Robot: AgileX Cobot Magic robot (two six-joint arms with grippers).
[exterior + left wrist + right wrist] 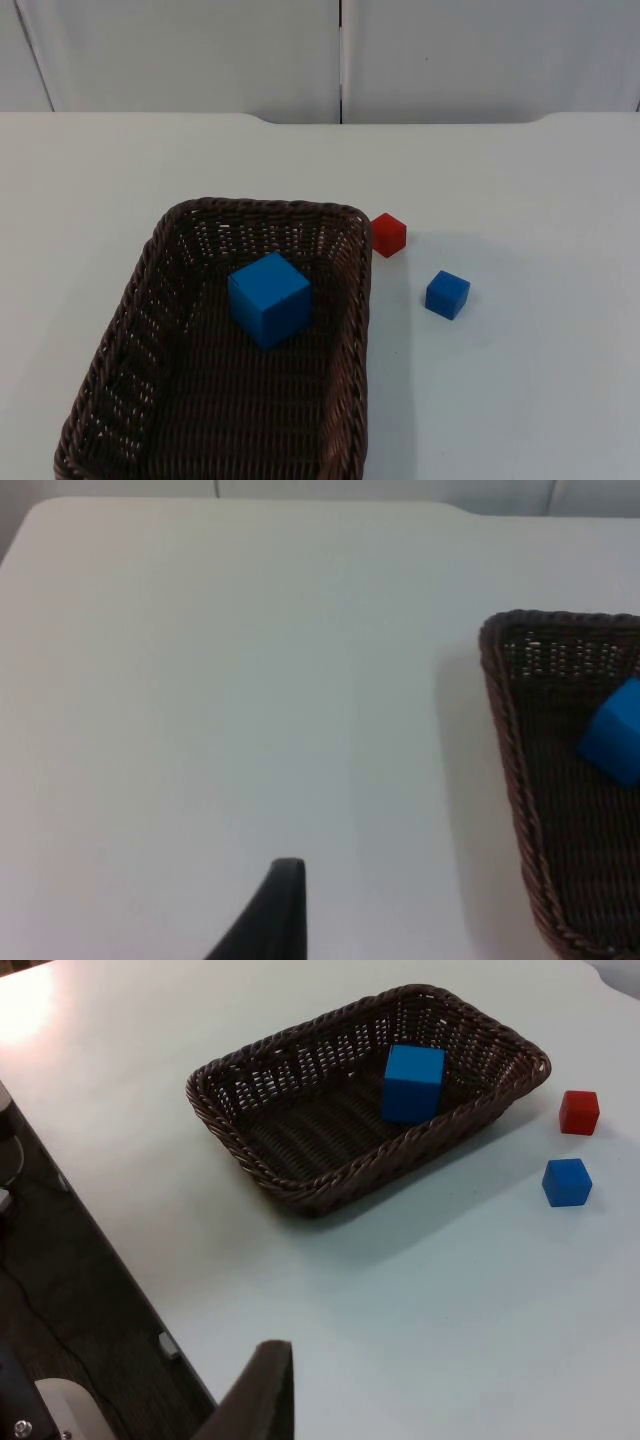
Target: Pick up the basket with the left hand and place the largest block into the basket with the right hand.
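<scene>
A dark brown woven basket (352,300) rests on the white table, at the front left in the top view. The largest block, a big blue cube (269,298), lies inside it toward the far end. The right wrist view takes in the whole basket (300,1175) with the cube (412,1082) inside. The left wrist view catches the basket's corner (505,730) and part of the cube (615,742). One black fingertip (280,900) of the left gripper hangs over bare table, well left of the basket. A right fingertip (262,1390) sits near the table's edge, far from the basket.
A small red cube (388,234) lies just off the basket's far right corner, and a small blue cube (447,294) sits to the right of the basket. Both also appear in the right wrist view, red (579,1112) and blue (566,1181). The table edge (120,1270) drops to dark floor.
</scene>
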